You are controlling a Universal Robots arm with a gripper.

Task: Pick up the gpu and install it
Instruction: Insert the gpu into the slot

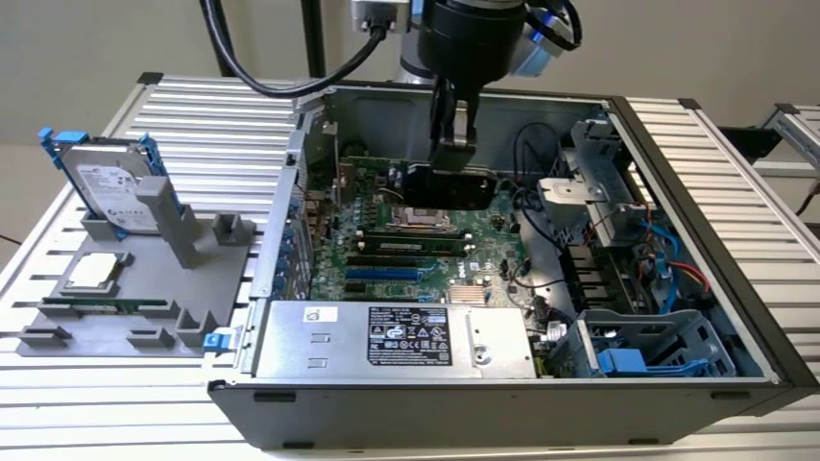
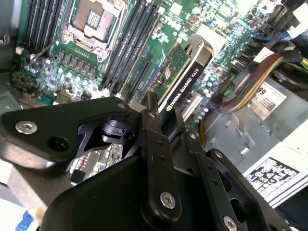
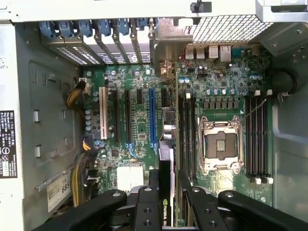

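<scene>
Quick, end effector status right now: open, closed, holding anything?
End effector: closed on the gpu, held over the motherboard.

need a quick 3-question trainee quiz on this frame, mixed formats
1. True or false: the black gripper is shut on the slim gpu card with black shroud and green board.
2. Fill in: the gpu hangs over the green ___ inside the open grey computer case.
3. The silver hard drive with blue rails stands: A) in the case; B) on the grey fixture at the exterior view's left; C) in the gripper.
Key: 1 true; 2 motherboard; 3 B.
</scene>
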